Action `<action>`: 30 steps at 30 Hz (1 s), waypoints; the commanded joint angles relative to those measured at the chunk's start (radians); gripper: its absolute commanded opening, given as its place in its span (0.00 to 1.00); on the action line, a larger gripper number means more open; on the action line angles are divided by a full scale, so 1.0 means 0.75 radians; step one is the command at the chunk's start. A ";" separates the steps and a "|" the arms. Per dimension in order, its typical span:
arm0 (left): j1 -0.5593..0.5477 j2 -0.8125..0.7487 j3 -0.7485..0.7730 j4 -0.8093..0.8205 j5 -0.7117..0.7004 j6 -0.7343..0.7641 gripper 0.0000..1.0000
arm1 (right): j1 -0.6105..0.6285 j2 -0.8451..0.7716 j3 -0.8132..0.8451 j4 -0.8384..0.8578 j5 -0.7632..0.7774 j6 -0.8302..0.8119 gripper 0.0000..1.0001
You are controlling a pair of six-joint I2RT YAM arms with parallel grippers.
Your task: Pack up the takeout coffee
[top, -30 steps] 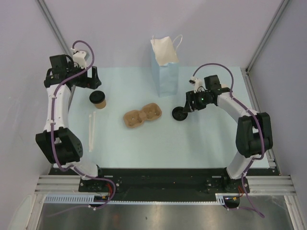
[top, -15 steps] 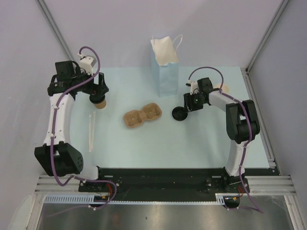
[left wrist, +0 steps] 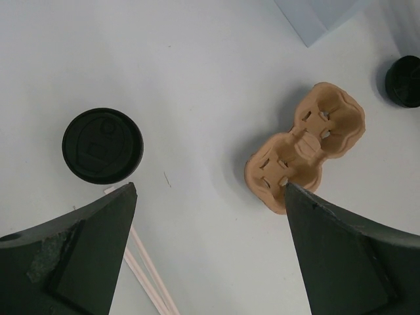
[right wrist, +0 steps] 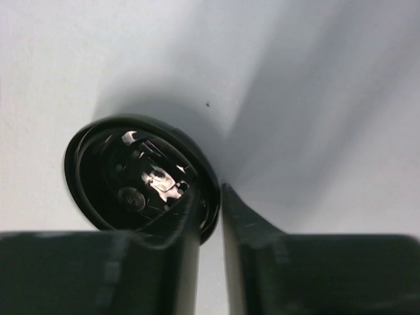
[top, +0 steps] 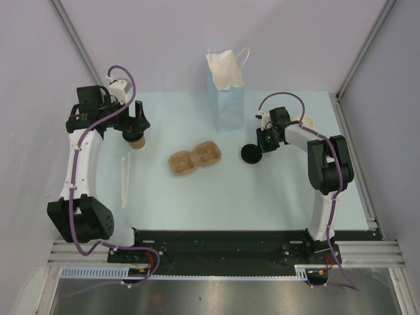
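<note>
A tan cup with a black lid (top: 136, 141) stands at the left; from above, its lid (left wrist: 102, 144) lies just beyond my left fingertip. My left gripper (top: 134, 128) (left wrist: 210, 190) hangs open over the table beside that cup, with nothing between its fingers. A second tan cup (top: 304, 121), open and cream inside, stands behind my right arm. A loose black lid (top: 249, 153) (right wrist: 138, 174) lies underside up on the table. My right gripper (top: 258, 147) (right wrist: 211, 190) is low at it, one finger inside the rim and one outside, pinched on the rim.
The tall light-blue paper bag (top: 226, 92) stands open at the back centre. The brown two-cup carrier (top: 195, 159) (left wrist: 305, 154) lies mid-table. Paper-wrapped straws (top: 125, 180) (left wrist: 147, 282) lie at the left. White walls enclose both sides.
My right gripper has narrowed onto the loose lid's rim and the lid has shifted slightly toward that arm. My left gripper swung in from the back left to the lidded cup, then held still.
</note>
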 commanded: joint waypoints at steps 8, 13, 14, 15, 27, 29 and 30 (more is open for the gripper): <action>-0.254 -0.013 0.023 0.054 0.025 0.070 1.00 | -0.362 -0.352 -0.106 -0.238 -0.009 -0.125 0.12; -0.410 0.055 0.017 0.037 0.029 0.113 1.00 | -0.603 -0.386 -0.157 -0.252 -0.017 -0.197 0.12; -0.422 0.079 0.017 0.035 0.027 0.113 1.00 | -0.626 -0.377 -0.161 -0.242 -0.005 -0.207 0.11; -0.435 0.090 0.017 0.033 0.029 0.113 0.99 | -0.655 -0.365 -0.165 -0.234 -0.006 -0.227 0.12; -0.533 0.220 -0.044 0.009 -0.006 0.118 1.00 | -0.751 -0.171 -0.163 -0.082 0.042 -0.295 0.19; -0.533 0.223 -0.053 0.017 -0.008 0.111 0.99 | -0.751 -0.163 -0.165 -0.082 0.061 -0.317 0.27; -0.535 0.223 -0.059 0.019 -0.012 0.115 0.99 | -0.753 -0.162 -0.165 -0.084 0.065 -0.321 0.31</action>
